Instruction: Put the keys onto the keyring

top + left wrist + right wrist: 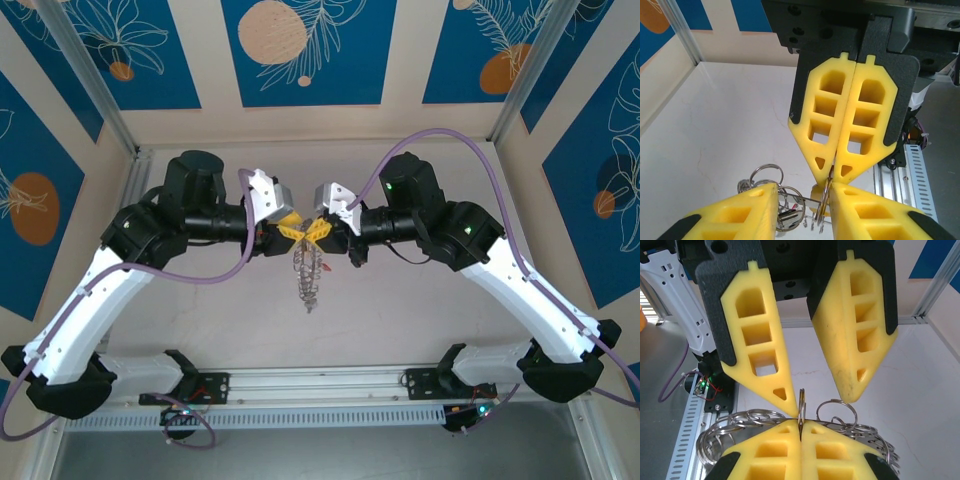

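Top external view: both claws meet above mid-table, with the keyring (308,272) hanging under them, clear of the table (410,315). The right claw (801,424) is pressed together, pinching one thin loop of the keyring edge-on. The left claw (802,192) is spread, its fingers either side of that loop and closed on nothing. Keys cannot be picked out among the loops. The ring seems to be steadied for threading; next, the left claw likely closes on the loop between its fingers, and the right claw then opens. Open tabletop lies all round, and the slotted rail (330,385) bounds the near edge.
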Tool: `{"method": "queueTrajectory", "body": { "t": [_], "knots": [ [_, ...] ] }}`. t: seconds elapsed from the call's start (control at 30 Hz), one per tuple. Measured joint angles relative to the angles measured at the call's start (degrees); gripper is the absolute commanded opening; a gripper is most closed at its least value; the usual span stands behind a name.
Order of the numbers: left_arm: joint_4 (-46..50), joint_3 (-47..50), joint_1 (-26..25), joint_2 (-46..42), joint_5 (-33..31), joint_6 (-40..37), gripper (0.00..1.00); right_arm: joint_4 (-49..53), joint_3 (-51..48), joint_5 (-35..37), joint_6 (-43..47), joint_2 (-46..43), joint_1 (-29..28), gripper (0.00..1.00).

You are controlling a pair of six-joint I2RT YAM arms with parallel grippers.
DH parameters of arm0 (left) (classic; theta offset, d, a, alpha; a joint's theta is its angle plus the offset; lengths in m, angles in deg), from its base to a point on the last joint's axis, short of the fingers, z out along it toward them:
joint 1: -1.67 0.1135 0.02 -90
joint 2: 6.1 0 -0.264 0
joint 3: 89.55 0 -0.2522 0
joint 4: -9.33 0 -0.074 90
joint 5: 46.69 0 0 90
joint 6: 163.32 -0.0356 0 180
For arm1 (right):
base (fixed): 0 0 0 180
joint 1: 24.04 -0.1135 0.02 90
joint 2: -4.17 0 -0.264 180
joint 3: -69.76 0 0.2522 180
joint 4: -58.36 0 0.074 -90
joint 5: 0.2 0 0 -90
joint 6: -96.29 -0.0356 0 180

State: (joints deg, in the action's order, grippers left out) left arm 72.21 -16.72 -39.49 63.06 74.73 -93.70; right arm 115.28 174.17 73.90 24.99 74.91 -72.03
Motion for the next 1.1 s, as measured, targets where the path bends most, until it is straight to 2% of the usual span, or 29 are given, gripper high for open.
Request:
{"method": "queueTrajectory", "body": {
  "t": [0.2,0.3,0.37,0.67,0.77,0.97,1.1],
  "knots": [
    [0.04,0.00,-0.13,0.07,-0.02,-0.83,0.30,0.00,0.00,-0.17,0.00,0.00,0.00,0.00],
    [0.37,0.00,-0.28,0.07,0.24,-0.70,0.07,-0.07,0.00,-0.13,-0.02,0.00,0.09,0.00],
    [0.92,0.00,-0.55,0.07,0.63,-1.27,0.00,0.00,0.00,0.02,-0.02,0.02,0.37,0.00],
    [-0.37,1.16,-0.59,-0.46,1.11,-0.74,0.00,0.04,0.00,0.07,-0.04,0.00,0.50,0.00],
    [-3.39,3.61,-0.59,-1.79,1.11,0.52,0.00,-0.04,-0.04,0.31,-0.26,-0.02,0.63,0.00],
    [-11.87,10.19,-0.59,-5.31,2.34,5.46,0.00,-2.73,-2.36,-0.02,-1.95,-1.25,0.87,0.11],
    [-17.18,13.97,-0.52,-6.67,3.91,9.35,0.00,-4.61,-4.61,-0.20,-3.23,-2.75,1.05,0.09]
  ]
}}
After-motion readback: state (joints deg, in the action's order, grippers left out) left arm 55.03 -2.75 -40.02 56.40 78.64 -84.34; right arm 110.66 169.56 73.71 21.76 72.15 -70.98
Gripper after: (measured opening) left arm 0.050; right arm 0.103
